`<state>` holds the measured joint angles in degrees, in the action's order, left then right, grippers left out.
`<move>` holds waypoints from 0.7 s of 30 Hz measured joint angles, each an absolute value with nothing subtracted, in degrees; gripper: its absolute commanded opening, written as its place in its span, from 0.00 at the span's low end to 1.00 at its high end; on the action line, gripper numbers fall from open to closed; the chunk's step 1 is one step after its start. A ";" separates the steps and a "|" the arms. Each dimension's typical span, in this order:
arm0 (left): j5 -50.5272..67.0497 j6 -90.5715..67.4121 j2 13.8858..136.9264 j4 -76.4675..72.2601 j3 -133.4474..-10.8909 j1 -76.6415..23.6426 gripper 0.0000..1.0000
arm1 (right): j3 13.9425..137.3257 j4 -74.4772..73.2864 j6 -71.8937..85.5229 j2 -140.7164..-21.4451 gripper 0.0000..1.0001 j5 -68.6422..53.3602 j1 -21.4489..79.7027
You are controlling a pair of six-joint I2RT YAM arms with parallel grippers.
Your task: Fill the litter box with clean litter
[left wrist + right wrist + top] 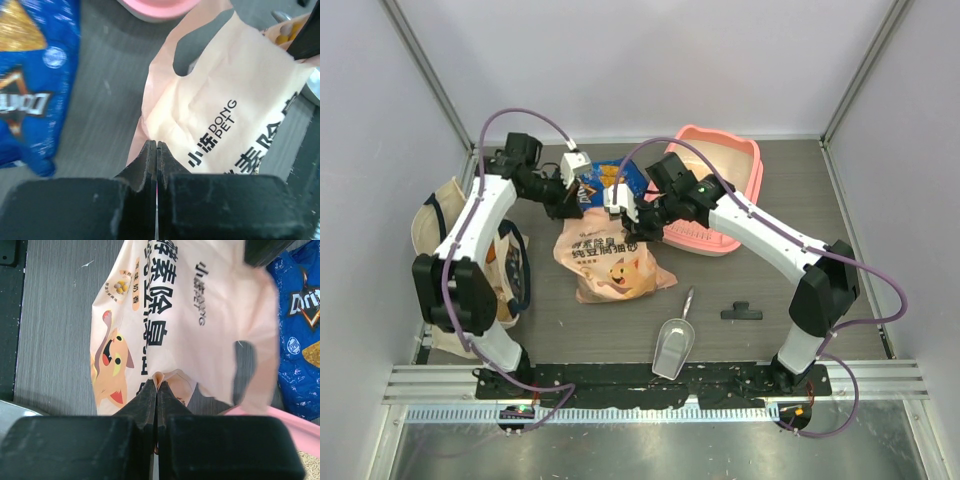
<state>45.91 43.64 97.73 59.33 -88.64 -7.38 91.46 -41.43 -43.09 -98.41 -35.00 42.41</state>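
The pinkish-beige litter bag (612, 258) with an orange cartoon cat lies on the table between the arms. My left gripper (576, 203) is shut on the bag's top edge at its left corner; in the left wrist view the jaws (157, 144) pinch the bag (220, 110). My right gripper (636, 216) is shut on the bag's top edge at its right; in the right wrist view it (157, 383) pinches a fold of the bag (190, 305). The pink litter box (745, 165) stands behind the right gripper, and pale beige granules (309, 461) show on its floor.
A blue Doritos bag (608, 178) lies behind the litter bag. A cream tote bag (445, 215) sits at the left edge. A grey scoop (672, 345) and a black clip (741, 313) lie near the front.
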 measured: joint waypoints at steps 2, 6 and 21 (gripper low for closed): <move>43.68 40.23 93.95 56.58 -88.31 -7.38 0.40 | 90.96 -40.64 -43.00 -98.37 0.02 -34.94 42.37; 38.92 31.73 88.88 50.76 -86.76 -7.38 0.80 | 88.58 -38.13 -43.33 -97.91 0.02 -34.61 42.19; 45.74 31.33 103.88 49.82 -85.69 -8.29 0.50 | 87.31 -36.73 -46.44 -97.34 0.02 -34.61 42.26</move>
<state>45.74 31.33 103.88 49.82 -85.69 -8.29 87.31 -36.73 -46.44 -97.34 -34.61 42.26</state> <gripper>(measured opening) 0.664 0.046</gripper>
